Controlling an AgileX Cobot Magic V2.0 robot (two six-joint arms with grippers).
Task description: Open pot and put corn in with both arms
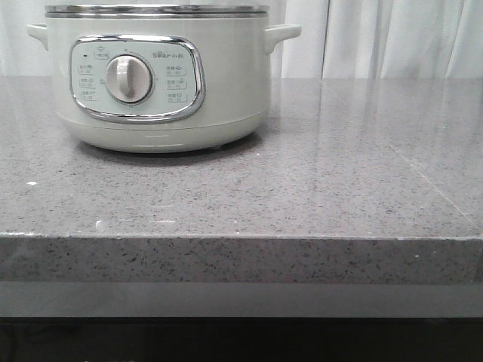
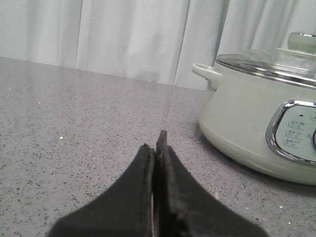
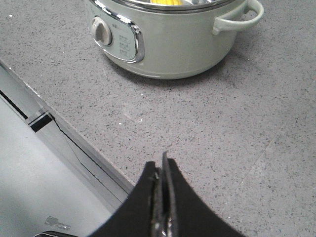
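So the pot (image 1: 158,75) sits back-left on the speckled grey table (image 1: 339,188), glass lid on, with corn (image 3: 165,2) showing yellow inside. White curtains (image 1: 377,38) hang behind. Lots of bare stone runs right and toward the front edge. Left pincer (image 2: 155,143) and right pincer (image 3: 160,165) are both pressed together, holding nothing.
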